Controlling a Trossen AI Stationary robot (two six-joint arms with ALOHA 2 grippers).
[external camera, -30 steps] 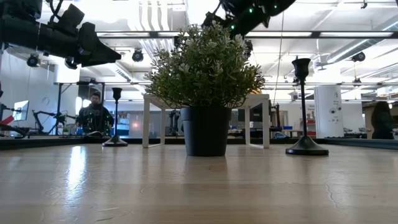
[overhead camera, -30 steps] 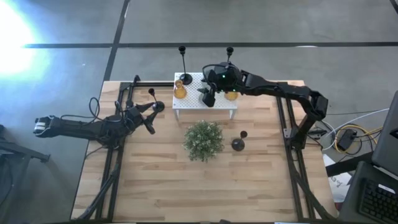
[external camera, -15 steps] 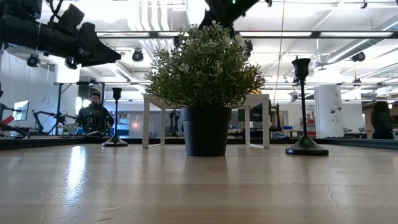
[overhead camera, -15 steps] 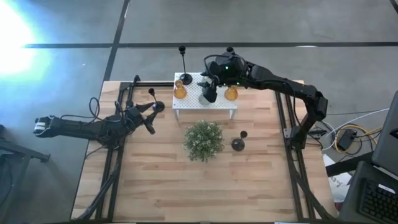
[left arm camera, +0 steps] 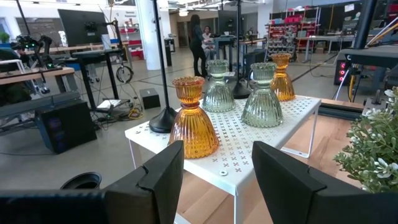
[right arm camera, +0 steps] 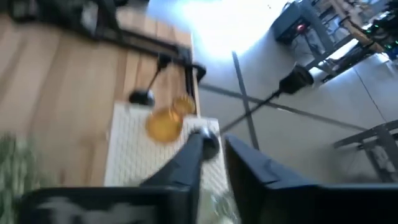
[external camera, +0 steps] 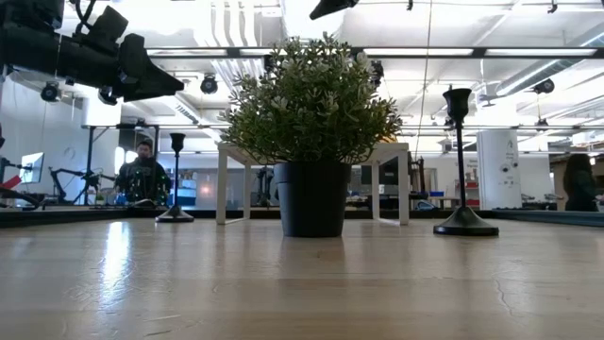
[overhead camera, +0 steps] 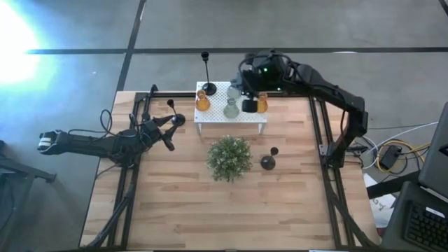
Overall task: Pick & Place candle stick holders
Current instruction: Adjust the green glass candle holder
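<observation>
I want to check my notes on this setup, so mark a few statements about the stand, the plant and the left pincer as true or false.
1. Two amber holders stand on the white stand. True.
2. The plant sits on the white stand. False: it sits on the table, in front of the stand.
3. The left pincer holds an amber holder. False: it is open and empty.
4. Two clear-grey holders stand on the white stand. True.

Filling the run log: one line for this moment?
left gripper open, idle at table's left | right gripper above white stand | on stand: two amber holders, two clear-grey holders
</observation>
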